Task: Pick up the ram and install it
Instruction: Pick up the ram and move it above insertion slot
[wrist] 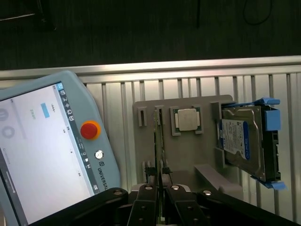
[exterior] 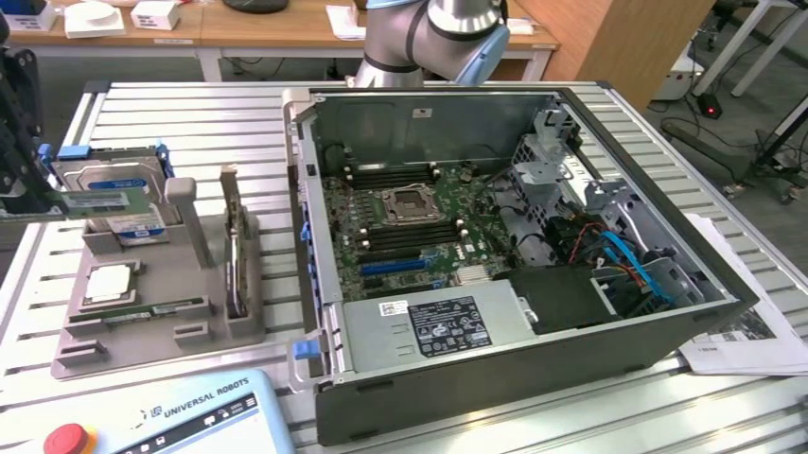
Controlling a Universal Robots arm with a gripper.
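Note:
The ram [exterior: 98,201], a green stick with a white label, hangs level above the grey parts tray [exterior: 151,331] at the exterior view's left. My gripper [exterior: 38,200] is shut on its left end. In the wrist view the ram [wrist: 157,141] shows edge-on as a thin dark strip running out from between the black fingers [wrist: 146,197] of my gripper [wrist: 160,187], with the tray [wrist: 207,160] below it. The open computer case [exterior: 707,284] lies to the right, and its motherboard [exterior: 417,236] shows dark memory slots [exterior: 385,174] beside the processor socket [exterior: 411,203].
The tray holds a silver processor chip [wrist: 186,119], a hard drive [wrist: 241,141] in a blue bracket and an upright card [exterior: 231,241]. A teach pendant [wrist: 47,146] with a red stop button lies at the table's front edge. Papers [exterior: 745,331] lie right of the case.

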